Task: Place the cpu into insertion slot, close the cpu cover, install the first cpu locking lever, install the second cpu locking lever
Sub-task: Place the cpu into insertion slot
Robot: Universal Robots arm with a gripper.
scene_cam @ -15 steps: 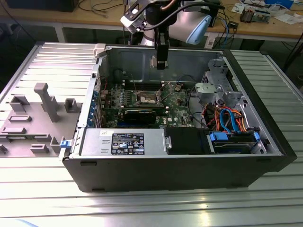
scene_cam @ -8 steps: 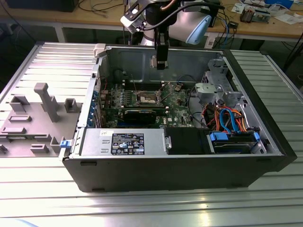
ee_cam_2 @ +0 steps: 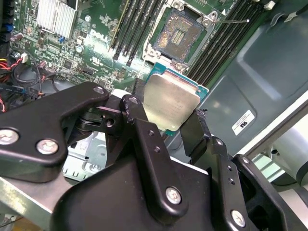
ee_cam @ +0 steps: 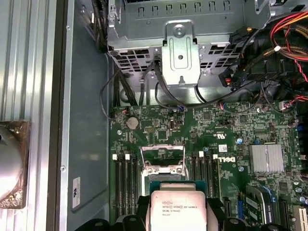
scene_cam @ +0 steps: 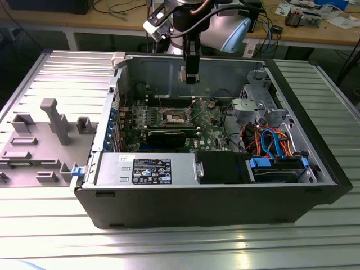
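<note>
My gripper is shut on the cpu, a flat square chip with a silver-grey top and a green edge, pinched by two opposite sides between black fingers. The first wrist view has the same cpu in my gripper, just short of the insertion slot. That slot lies open with its contacts bare. The cpu cover stands raised at the slot as a thin silvery frame. A thin wire lever sticks out beside it. In the exterior view my gripper hangs above the slot inside the open computer case.
Memory slots flank the slot on both sides. A metal drive cage and red-orange cables crowd one side of the case. A black card and power supply lie nearer the front. A grey fixture tray sits at the exterior view's left.
</note>
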